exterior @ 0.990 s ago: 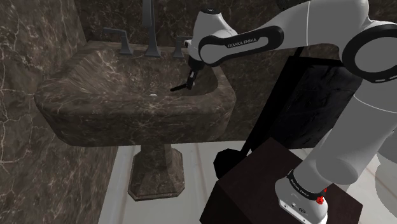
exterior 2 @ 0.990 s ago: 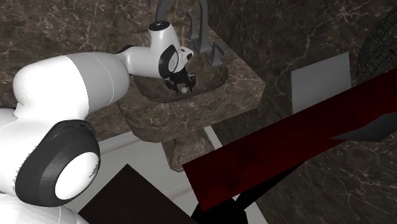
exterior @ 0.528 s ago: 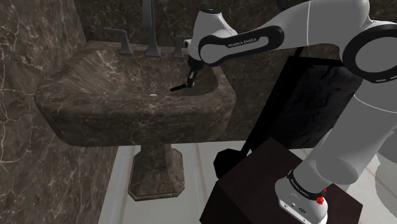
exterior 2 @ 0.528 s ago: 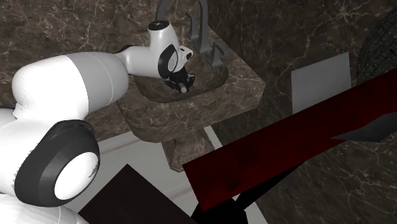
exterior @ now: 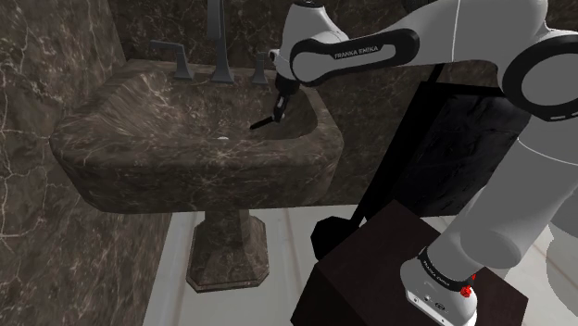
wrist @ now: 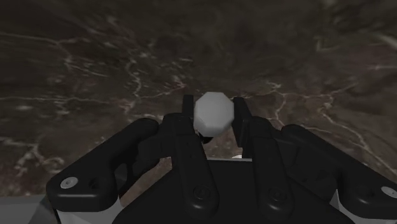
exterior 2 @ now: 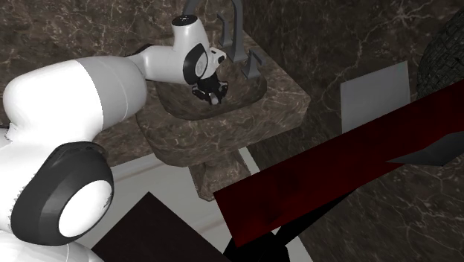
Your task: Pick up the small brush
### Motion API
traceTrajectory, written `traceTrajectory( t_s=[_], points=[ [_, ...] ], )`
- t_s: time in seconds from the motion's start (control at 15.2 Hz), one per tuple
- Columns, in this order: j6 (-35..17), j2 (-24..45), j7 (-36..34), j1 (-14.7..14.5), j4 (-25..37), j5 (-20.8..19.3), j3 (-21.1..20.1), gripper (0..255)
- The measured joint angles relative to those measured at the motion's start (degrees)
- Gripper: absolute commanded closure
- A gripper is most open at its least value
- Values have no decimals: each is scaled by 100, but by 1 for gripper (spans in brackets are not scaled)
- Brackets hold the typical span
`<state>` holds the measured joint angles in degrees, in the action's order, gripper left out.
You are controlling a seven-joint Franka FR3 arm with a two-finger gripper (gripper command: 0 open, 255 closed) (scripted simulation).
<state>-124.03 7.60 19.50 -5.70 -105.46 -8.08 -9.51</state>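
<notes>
Gripper hangs over the right side of the dark marble sink, just below the right tap handle as the shoulder view has it. The tall faucet stands behind, at the middle of the back ledge.

On the wrist view I read the fingers as closed down to a narrow gap, clasping the small brush from both sides. Its pale, faceted end faces the camera, with veined marble behind it.

From the shoulder view the small brush shows as a thin dark stick slanting down and to that view's left from the fingertips, over the basin's inner slope near the rim. I cannot tell whether its lower tip touches the marble or sits just above it; it is dark on dark there.

Second exterior view: gripper over the bowl, a small pale spot of the brush at its tip, faucet arching just behind.

Sink stands on a pedestal. The stand is at the shoulder view's lower left.
</notes>
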Motion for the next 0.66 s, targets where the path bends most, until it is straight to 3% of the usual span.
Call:
traceTrajectory(
  t_s=[0.66],
  points=[
    [678, -117, 83, -9, 566, 69, -18, 255]
  ],
)
